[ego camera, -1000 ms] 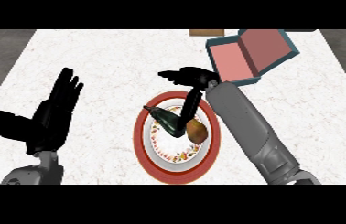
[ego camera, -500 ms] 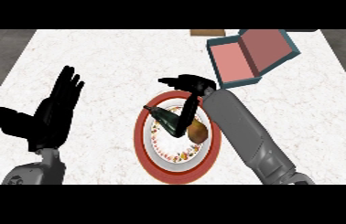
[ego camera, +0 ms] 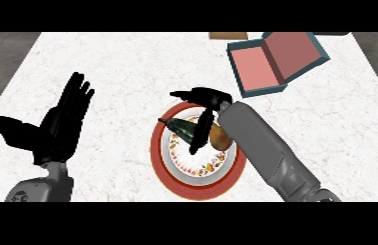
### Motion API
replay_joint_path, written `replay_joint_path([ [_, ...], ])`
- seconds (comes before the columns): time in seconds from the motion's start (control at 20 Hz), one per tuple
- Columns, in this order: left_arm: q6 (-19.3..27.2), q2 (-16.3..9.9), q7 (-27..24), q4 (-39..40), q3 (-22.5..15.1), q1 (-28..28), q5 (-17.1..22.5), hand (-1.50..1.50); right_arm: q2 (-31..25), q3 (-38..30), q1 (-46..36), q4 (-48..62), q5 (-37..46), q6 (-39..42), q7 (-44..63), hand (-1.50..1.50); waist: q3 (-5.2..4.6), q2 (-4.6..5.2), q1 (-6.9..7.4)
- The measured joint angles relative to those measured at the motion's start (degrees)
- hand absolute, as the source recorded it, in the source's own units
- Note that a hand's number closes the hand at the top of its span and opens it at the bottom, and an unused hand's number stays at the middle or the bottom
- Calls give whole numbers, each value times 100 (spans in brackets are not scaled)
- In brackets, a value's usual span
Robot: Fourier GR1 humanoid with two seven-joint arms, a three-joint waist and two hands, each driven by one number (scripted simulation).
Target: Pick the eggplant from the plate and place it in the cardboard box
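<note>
While the right hand [ego camera: 203, 101] hangs over the far rim of the red-rimmed plate [ego camera: 164, 161], most of its fingers are held out nearly straight to the left, and one dark finger [ego camera: 201, 135] runs down across the eggplant [ego camera: 183, 128]; whether the fingers actually close on it cannot be told from the head view, since the hand and its grey forearm cover much of it. That eggplant lies on the plate's white centre, a dark green-black body with its long axis slanting from the upper left, where its narrow tip points toward the plate's left rim, down to the lower right, where it disappears beneath the finger. Just beside it, tucked against the forearm, sits a rounded brown-orange item [ego camera: 218, 138], too hidden to identify. Well apart from the plate, toward the far right of the white marble counter [ego camera: 125, 64], the cardboard box [ego camera: 255, 71] stands open, teal outside and pink within, lid thrown back. At the view's left, the left hand [ego camera: 63, 121] rests open, fingers straight and pointing up.
</note>
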State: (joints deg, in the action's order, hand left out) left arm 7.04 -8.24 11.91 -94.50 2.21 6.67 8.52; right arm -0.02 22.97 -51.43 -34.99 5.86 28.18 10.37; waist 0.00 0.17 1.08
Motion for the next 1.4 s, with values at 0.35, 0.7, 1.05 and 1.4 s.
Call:
replay_joint_path([
  [0.35,-35,-10,136,-37,50,67,-42,0,1,363,-40,216,-216,-121,-104,-150,1,3,13],
  [0.7,-113,45,20,-74,84,-95,-67,0,-2,756,121,72,-424,-315,-153,-150,2,-13,0],
  [1.05,-123,93,119,-154,33,-51,-129,0,-38,1118,-15,229,-628,-556,-344,150,-3,-23,31],
  [1.4,-180,43,189,-141,178,5,-71,0,-50,1341,105,30,-136,-868,-860,150,-3,-31,-24],
])
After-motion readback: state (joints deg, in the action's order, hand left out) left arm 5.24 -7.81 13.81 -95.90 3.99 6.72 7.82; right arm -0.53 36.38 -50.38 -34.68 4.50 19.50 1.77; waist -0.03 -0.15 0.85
